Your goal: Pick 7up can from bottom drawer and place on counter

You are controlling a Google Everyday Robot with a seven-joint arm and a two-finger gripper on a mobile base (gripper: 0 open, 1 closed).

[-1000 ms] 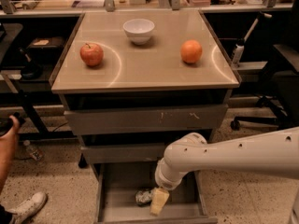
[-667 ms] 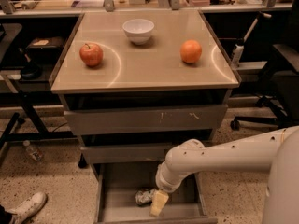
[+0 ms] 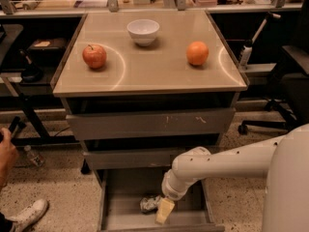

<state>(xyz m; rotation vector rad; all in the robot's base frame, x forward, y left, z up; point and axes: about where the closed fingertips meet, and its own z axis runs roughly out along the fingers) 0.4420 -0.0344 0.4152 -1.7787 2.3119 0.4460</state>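
Note:
The 7up can [image 3: 149, 203], small, silvery and mottled, lies on the floor of the open bottom drawer [image 3: 120, 211] at the foot of the cabinet. My gripper [image 3: 163, 210] hangs from the white arm down inside the drawer, right beside the can on its right; a pale yellowish finger [image 3: 164, 210] shows next to the can. The counter [image 3: 154, 66] is the glossy beige cabinet top above.
On the counter stand a red apple [image 3: 94, 56] at left, a white bowl [image 3: 143, 31] at the back and an orange [image 3: 197, 53] at right. A person's hand [image 3: 6, 151] and white shoe [image 3: 29, 215] are at the lower left. An office chair [image 3: 285, 95] stands at right.
My arm has shifted slightly; the gripper stays low in the drawer beside the can. The person's hand has come back into view at the left edge.

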